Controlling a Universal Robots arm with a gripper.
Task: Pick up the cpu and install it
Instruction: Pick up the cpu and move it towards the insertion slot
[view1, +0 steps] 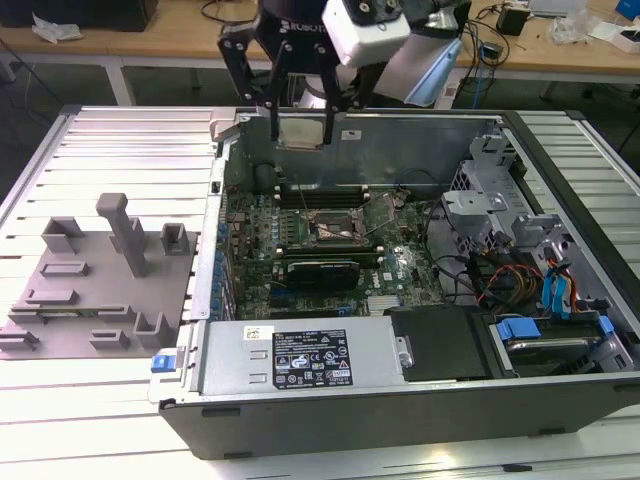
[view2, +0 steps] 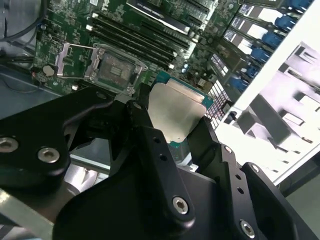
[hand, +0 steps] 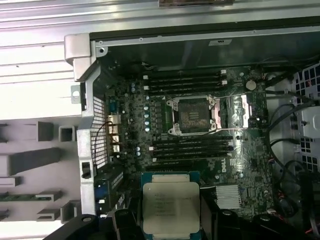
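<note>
My gripper (view2: 175, 125), black jointed metal links with hex screws, is clenched on the cpu (hand: 171, 207) by two opposite edges. The cpu is a flat square with a matte silver lid and teal-green rim; its faint print is too small to read. I hold it in the air over the open case (view1: 400, 420), apart from the socket (hand: 192, 116), which is a square metal frame lying open and bare. Below is the green motherboard (hand: 150, 130), dense with small parts, with long dark memory slots (hand: 185, 82) on both sides of the socket. In the exterior view a grey power supply box carries a black label (view1: 300, 357) with white print and logos. A black graphics card (view1: 320, 270) lies just beyond it, with blue cables (view1: 555, 290) at the exterior view's right. The case sits on a pale ribbed metal table (view1: 100, 140). Matte grey plastic fixture blocks (view1: 100, 290) stand at the exterior view's left. Wooden benches (view1: 160, 45) with loose wires are at the back.
</note>
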